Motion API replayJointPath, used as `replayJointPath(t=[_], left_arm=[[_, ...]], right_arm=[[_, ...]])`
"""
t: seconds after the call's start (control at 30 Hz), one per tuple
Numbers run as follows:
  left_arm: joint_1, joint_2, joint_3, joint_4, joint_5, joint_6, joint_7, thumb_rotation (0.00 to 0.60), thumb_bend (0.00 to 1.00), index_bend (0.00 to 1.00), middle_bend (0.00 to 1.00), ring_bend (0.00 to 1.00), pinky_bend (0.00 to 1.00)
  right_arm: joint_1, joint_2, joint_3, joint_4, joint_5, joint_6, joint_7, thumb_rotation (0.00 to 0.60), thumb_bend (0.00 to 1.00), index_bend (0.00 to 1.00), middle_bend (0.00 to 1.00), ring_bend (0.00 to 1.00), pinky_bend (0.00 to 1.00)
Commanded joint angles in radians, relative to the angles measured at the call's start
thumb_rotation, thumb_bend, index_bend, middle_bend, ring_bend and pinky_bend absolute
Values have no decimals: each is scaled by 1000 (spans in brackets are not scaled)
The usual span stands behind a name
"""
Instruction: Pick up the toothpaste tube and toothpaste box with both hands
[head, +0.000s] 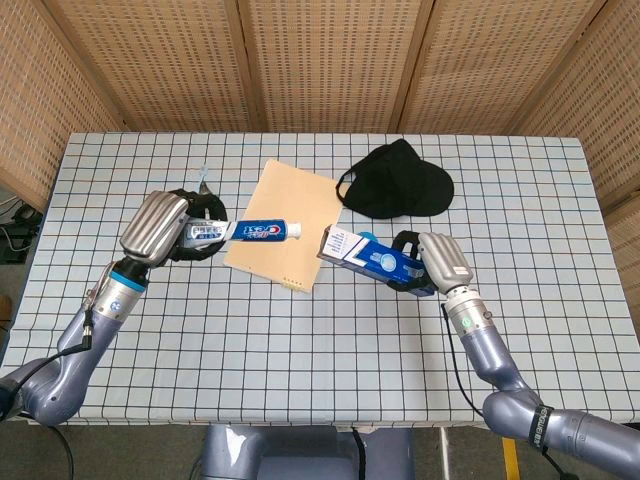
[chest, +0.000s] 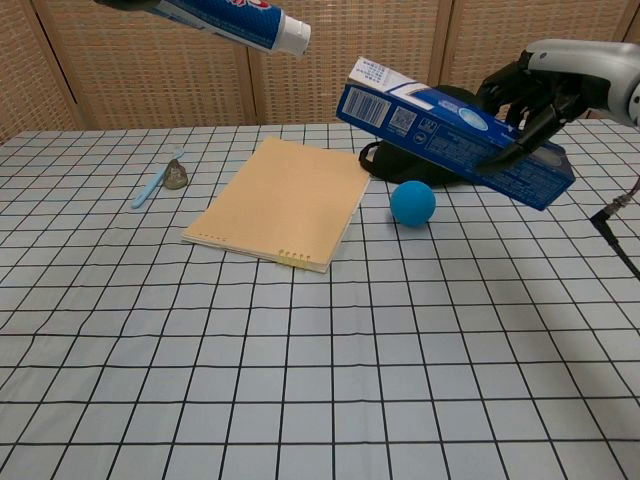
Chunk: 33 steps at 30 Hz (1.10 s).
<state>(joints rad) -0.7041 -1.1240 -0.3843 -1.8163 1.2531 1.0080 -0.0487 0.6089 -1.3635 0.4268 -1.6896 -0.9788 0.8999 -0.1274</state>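
I have the blue-and-white toothpaste tube (head: 250, 231) gripped in my left hand (head: 160, 228), fingers wrapped round its crimped end. It is clear of the counter (head: 300, 340), its white cap pointing toward my right over the tan rectangular notebook (head: 283, 222). In the chest view only the cap end of the tube shows at the top edge, and the left hand is out of that frame. My right hand (head: 432, 264) holds the blue rectangular toothpaste box (head: 365, 258) by one end, fingers curled round it. The box is also off the counter, tilted, its free end raised and pointing toward the tube. Beneath it on the checked cloth sits a small blue ball (chest: 413, 203), with a black cap (head: 397, 182) just behind. A light blue toothbrush (chest: 156, 183) lies left of the notebook.
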Motion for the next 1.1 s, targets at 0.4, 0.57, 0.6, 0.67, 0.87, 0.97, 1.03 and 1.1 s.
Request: replayJointPath(t=[0.4, 0.57, 0.6, 0.67, 0.87, 0.97, 1.03, 1.1], left_arm=[[-92, 75, -46, -4, -124, -137, -78, 600, 594, 888, 598, 556, 509], [-119, 96, -53, 0, -184, -180, -89, 600, 593, 887, 598, 556, 509], [-124, 98, -52, 2, -193, -184, -85, 600, 593, 887, 598, 556, 509], [-131, 100, -49, 3, -209, -193, -84, 600, 593, 887, 598, 556, 509], [-156, 102, -33, 2, -251, -220, -71, 600, 593, 887, 598, 556, 509], [-166, 101, -25, 2, -264, -222, -56, 600, 594, 887, 598, 556, 509], [-172, 96, -21, 1, -270, -218, -48, 600, 594, 887, 598, 556, 509], [-178, 90, -19, 0, -278, -217, -47, 600, 593, 887, 598, 556, 509]], right_arm=[[36, 86, 5, 23, -24, -100, 181, 600, 157, 697, 561, 605, 634], [36, 95, -12, 39, -45, -105, 227, 600, 157, 697, 560, 605, 635], [37, 97, -17, 42, -50, -103, 232, 600, 157, 697, 560, 605, 635], [37, 98, -22, 43, -58, -97, 240, 600, 157, 698, 560, 605, 634], [41, 108, -36, 41, -71, -90, 271, 600, 157, 697, 560, 605, 634], [43, 113, -41, 40, -75, -86, 283, 600, 156, 697, 560, 605, 634], [44, 115, -45, 41, -77, -86, 290, 600, 157, 697, 560, 605, 634], [45, 117, -49, 41, -79, -85, 299, 600, 157, 697, 560, 605, 634]])
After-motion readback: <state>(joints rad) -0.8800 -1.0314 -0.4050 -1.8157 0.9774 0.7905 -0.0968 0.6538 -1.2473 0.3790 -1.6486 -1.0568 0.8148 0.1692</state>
